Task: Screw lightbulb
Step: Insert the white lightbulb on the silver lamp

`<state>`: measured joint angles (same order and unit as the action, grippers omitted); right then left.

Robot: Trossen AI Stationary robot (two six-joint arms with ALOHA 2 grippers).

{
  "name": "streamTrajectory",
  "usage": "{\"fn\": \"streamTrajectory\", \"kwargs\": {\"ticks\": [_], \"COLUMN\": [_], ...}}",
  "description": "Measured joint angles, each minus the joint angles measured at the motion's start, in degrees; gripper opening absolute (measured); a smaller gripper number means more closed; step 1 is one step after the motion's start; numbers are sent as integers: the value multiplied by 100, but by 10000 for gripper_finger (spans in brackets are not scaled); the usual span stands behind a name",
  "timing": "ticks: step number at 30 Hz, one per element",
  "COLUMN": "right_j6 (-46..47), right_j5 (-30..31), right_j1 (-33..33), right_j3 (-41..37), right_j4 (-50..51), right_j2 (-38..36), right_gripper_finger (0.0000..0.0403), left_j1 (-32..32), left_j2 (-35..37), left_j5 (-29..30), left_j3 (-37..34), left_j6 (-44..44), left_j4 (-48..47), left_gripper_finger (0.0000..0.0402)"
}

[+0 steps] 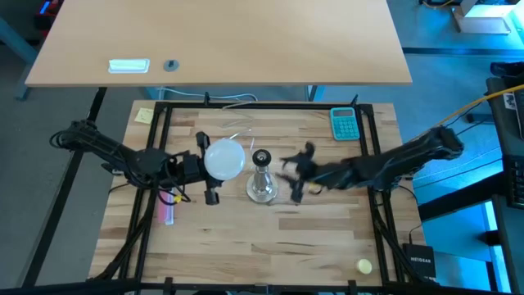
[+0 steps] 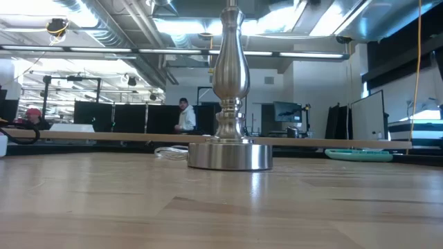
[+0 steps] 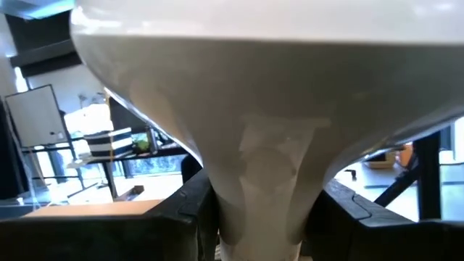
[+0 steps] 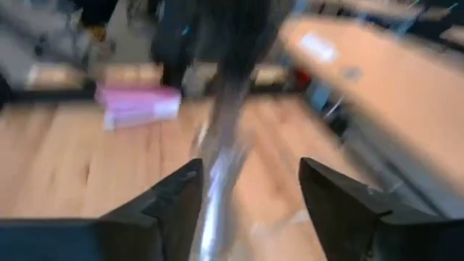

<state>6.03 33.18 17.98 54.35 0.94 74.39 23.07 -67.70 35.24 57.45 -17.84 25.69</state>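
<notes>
My left end effector (image 1: 210, 170) grips the lightbulb (image 1: 224, 158) by its narrow neck (image 3: 261, 181), fingers (image 3: 185, 210) pressed against it on both sides. The bulb sits in the air just left of the silvery lamp stand (image 1: 261, 182), which stands mid-worktop (image 1: 270, 246). My right end effector (image 1: 300, 170) sits just right of the stand, its fingers (image 4: 170, 199) spread apart with the stand's stem still beyond their tips, gripping nothing.
</notes>
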Motion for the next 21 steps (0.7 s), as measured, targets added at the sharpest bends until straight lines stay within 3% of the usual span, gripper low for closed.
{"fn": "streamTrajectory", "kwargs": {"ticks": [3, 7, 10, 16, 21], "right_j6": [-26, -35, -121, -610, -630], "right_j5": [-22, -464, -584, -1432, -1341], "right_j1": [-20, -298, -547, -807, -787], "right_j3": [-953, -1589, -1610, -1369, -1071], "right_j4": [-1493, -3256, -3834, -5379, -5084], "right_j2": [238, 710, 1183, 1965, 2207], "right_gripper_finger": [264, 292, 302, 294, 271], "left_j1": [-45, -111, -200, -291, -404], "left_j2": [-2, -2, -28, -33, -50], "left_j5": [0, -2, -2, -3, -4], "left_j3": [0, 0, 0, 2, 2], "left_j6": [2, 75, 89, 96, 301], "left_j4": [17, 26, 50, 36, 64], "left_gripper_finger": [137, 137, 137, 137, 137]}}
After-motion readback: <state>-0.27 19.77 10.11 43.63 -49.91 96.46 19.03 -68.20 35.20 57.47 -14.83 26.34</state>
